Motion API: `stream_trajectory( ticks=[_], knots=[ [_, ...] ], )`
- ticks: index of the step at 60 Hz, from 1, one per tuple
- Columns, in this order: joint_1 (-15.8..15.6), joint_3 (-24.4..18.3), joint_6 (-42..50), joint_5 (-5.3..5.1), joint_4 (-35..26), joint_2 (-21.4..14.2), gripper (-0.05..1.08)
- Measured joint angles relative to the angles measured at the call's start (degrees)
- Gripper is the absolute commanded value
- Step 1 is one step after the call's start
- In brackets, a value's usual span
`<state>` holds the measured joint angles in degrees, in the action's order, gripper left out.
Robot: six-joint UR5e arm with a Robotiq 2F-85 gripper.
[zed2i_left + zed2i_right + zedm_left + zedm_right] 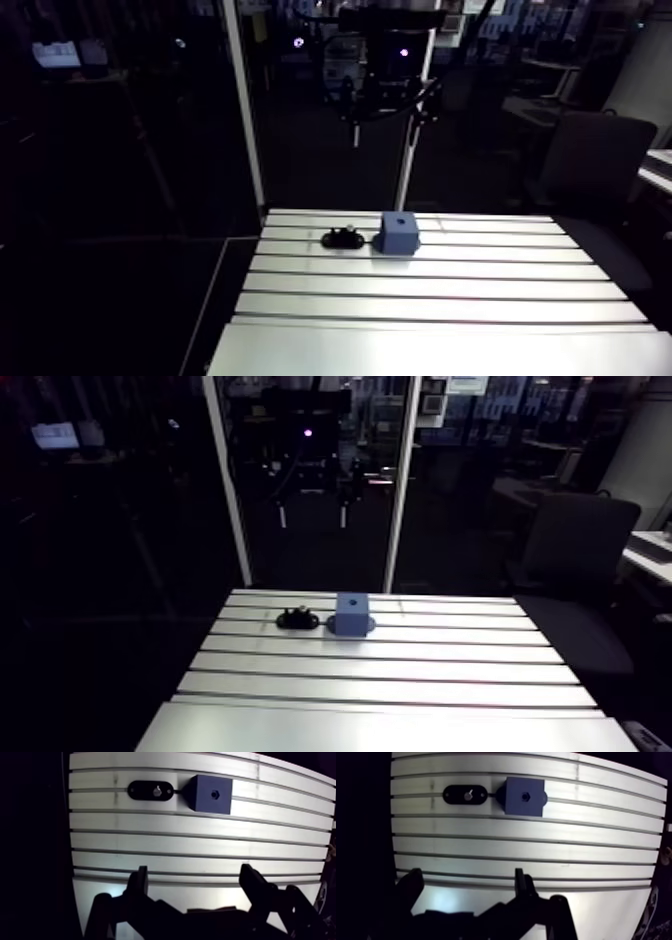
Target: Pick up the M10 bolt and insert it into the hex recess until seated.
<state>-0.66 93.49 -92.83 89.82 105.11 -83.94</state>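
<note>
Jaws spread wide in the wrist view, pinching nothing, with only the bare metal of the surface [200, 847] showing between the two dark tips. Held well apart from everything lying on that slotted aluminium surface.

Ahead of the jaws, across several rows of slots and close to the surface's far edge: a bolt [157, 790], standing upright in a black oval holder [142, 790] and showing as a small pale spot against the dark base. Not yet lifted. Too small in either view for telling head from thread.

Just beside the holder, on the side away from the surface's left edge: a blue block [202, 802], squarish and sitting flat, with a small dark six-sided recess [215, 794] in the middle of its top face. Bolt still outside the recess. Holder's rounded end and the block's nearest side very close together; touching or a sliver apart, impossible to tell.

In the arm view, the same pair a little left of midway along the far edge, clear of both far corners, holder and block side by side in a line parallel to that edge. Slots running the same way, from the left edge across to the right. Jaws hanging dark and small well above the surface there, higher than the top of the block.
</note>
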Motion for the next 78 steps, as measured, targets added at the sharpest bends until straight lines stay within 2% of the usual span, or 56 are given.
stream_trajectory(
  ticks=[33, 55, 78],
  knots=[
    [-2.2, 2.7, 4.4, -0.21, 16.6, 9.5, 0.01],
    [-2.7, 4.6, 5.8, 0.19, 21.4, 12.0, 0.01],
    [-3.1, 6.6, 5.5, 0.11, 26.4, 14.1, 0.02]
  ],
)
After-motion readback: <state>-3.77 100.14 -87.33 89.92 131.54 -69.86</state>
